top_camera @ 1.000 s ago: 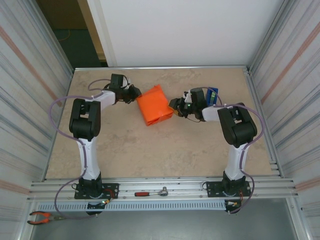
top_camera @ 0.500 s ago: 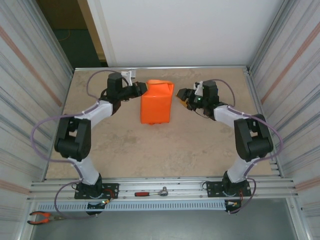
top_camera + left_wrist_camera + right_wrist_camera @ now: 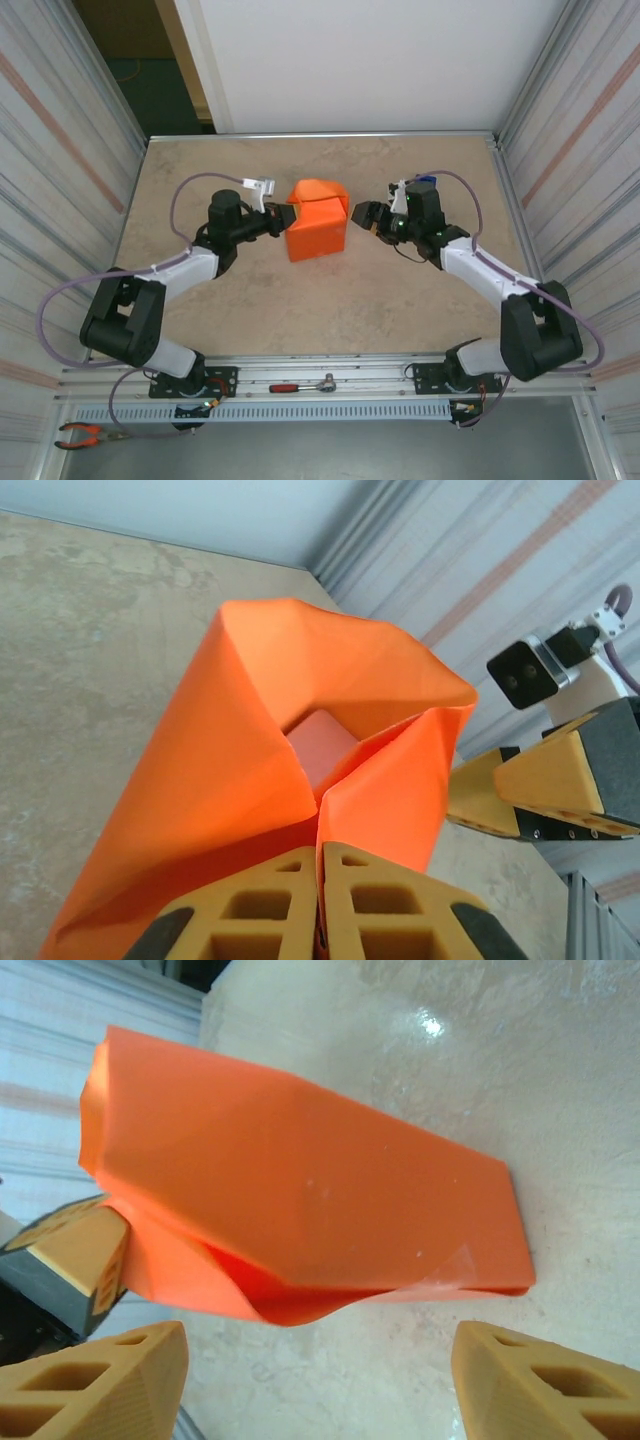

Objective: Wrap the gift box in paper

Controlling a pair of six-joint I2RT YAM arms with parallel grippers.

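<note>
Left gripper is pinching matte orange paper, jaws closed on a crease. Pink gift box is peeking through folds; right gripper is gaping, empty.

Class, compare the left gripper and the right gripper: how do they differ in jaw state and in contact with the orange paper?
The left gripper is shut, pinching the paper at an edge; the right gripper is open, holding nothing. The left gripper touches the paper; the right gripper looks clear of it. Both face the gift box, from opposite sides.
</note>
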